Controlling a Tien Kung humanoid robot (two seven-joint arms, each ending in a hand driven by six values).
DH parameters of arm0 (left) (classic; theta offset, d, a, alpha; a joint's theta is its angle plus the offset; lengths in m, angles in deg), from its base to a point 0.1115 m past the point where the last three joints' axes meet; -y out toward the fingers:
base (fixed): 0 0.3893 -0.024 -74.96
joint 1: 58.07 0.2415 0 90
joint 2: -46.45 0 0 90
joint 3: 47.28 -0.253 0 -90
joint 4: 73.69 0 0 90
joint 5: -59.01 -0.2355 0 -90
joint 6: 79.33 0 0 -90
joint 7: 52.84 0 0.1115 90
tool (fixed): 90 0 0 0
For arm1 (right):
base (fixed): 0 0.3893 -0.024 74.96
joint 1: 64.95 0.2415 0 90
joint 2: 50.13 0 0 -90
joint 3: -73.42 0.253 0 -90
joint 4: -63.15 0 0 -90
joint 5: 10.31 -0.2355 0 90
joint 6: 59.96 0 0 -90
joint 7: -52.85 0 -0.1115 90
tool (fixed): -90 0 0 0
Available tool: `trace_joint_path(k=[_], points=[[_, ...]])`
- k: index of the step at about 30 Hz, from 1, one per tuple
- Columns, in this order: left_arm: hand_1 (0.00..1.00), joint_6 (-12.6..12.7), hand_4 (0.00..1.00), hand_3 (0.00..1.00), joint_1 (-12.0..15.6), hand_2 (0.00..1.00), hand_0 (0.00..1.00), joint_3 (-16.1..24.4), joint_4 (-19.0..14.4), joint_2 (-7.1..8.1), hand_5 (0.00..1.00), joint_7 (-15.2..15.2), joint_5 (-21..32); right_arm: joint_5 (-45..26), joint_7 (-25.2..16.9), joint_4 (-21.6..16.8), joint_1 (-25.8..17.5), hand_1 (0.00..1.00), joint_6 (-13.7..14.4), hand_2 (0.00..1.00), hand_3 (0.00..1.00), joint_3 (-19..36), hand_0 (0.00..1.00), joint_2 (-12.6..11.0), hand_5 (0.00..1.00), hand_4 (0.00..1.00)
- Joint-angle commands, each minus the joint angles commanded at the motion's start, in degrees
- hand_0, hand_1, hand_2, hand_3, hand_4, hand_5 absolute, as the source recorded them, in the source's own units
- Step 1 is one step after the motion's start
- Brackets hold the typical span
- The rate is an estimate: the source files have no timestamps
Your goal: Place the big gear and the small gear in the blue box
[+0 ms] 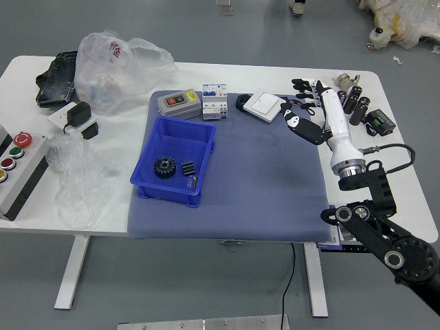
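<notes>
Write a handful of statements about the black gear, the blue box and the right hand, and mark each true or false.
1. The round black gear lies inside the blue box. True.
2. The right hand is over the blue box. False: it is well to the box's right, near the dark cylinders.
3. The blue box sits on the mat. True.
4. The right hand is closed around the round black gear. False: its fingers are spread, and the gear is in the box.
</notes>
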Motion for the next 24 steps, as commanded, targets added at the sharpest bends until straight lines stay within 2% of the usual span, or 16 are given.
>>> trace_joint_path(k=[12, 13, 24], points=[[0.633, -0.21, 0.711, 0.710, 0.60, 0.629, 0.635, 0.42, 0.00, 0.61, 0.354, 0.15, -0.64, -3.59, -2.05, -0.62, -3.49, 0.629, 0.05, 0.691, 0.671, 2.24, 0.555, 0.33, 0.208, 0.731], [0.632, -0.24, 0.711, 0.711, 0.68, 0.629, 0.635, 0.53, 0.00, 0.68, 0.354, 0.17, -0.80, -3.70, -2.17, -0.78, -3.57, 0.629, 0.11, 0.692, 0.725, 2.37, 0.554, 0.34, 0.214, 0.738], [0.634, 0.11, 0.710, 0.708, 1.58, 0.629, 0.635, 0.16, 0.00, 0.82, 0.355, 0.01, 0.76, -3.49, -2.01, -1.90, -4.80, 0.629, -0.06, 0.695, 0.707, 3.52, 0.551, 0.05, 0.222, 0.744]])
